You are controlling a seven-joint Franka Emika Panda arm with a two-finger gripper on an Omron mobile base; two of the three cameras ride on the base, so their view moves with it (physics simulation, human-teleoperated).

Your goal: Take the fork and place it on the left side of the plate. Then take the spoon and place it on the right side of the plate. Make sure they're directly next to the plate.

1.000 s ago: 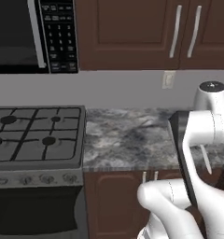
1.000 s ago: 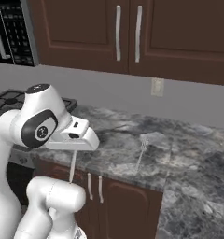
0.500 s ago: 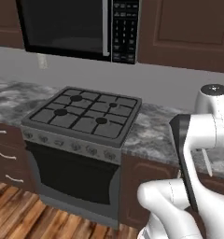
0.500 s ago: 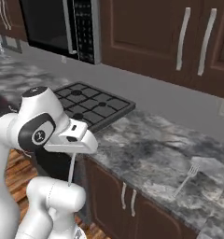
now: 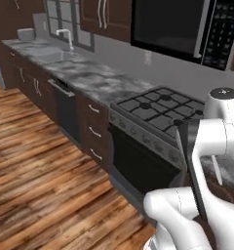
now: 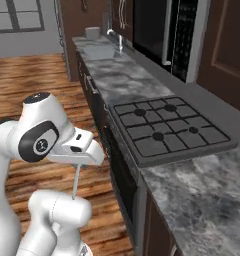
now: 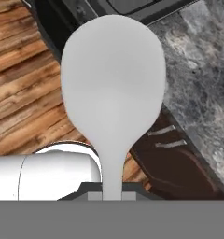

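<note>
I have the spoon [image 7: 113,88] clamped between the jaws by its handle, bowl pointing away from the hand — in the hand view that pale oval bowl sits square in front of the lens, the handle running down into the grip. In the right base view the same spoon hangs as a thin grey rod below the gripper [image 6: 81,164], pointing down toward the arm's own base. I judge the arm is tucked in close like this for carrying: with the utensil held near the body it cannot catch on anything as the base drives.

The views look along the kitchen at the stove [image 6: 167,126], the grey marbled bench [image 6: 117,75] running back to the sink [image 5: 58,54], and a wood floor [image 5: 41,171] below. A microwave [image 5: 187,27] hangs over the stove.

I cannot find the plate or the fork from here, so I cannot judge whether the fork is set. My reading is that the spoon is in transit — grasped, not yet placed. What remains is to bring the plate into sight, then lay the spoon flat on the bench right against its right edge. The hold at the handle end leaves the bowl free for that.
</note>
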